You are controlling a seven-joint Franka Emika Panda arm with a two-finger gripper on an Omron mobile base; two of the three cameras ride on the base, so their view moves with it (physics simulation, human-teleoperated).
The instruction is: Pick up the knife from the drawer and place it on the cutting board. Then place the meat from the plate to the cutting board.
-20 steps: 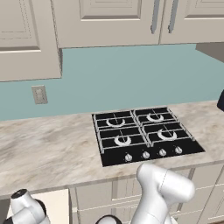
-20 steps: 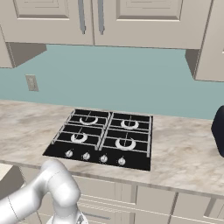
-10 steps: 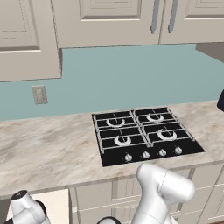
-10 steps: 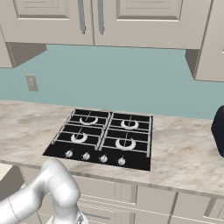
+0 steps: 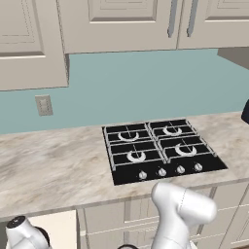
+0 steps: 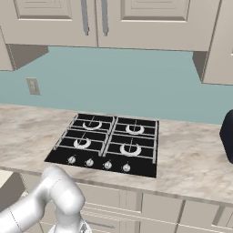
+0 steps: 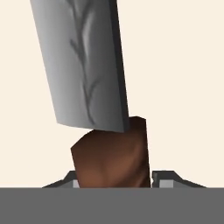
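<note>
Seen from the hand, the knife lies flat on the pale floor of the drawer, with bare floor open on both sides of the blade. The fingertips sit close on either side of the dark handle, leaving almost no gap there. From the base cameras, the counter left of the black stove is bare, and wall cabinets overhang it from above.

Two base views flanking the shared cooktop; hand view close above the knife.
</note>
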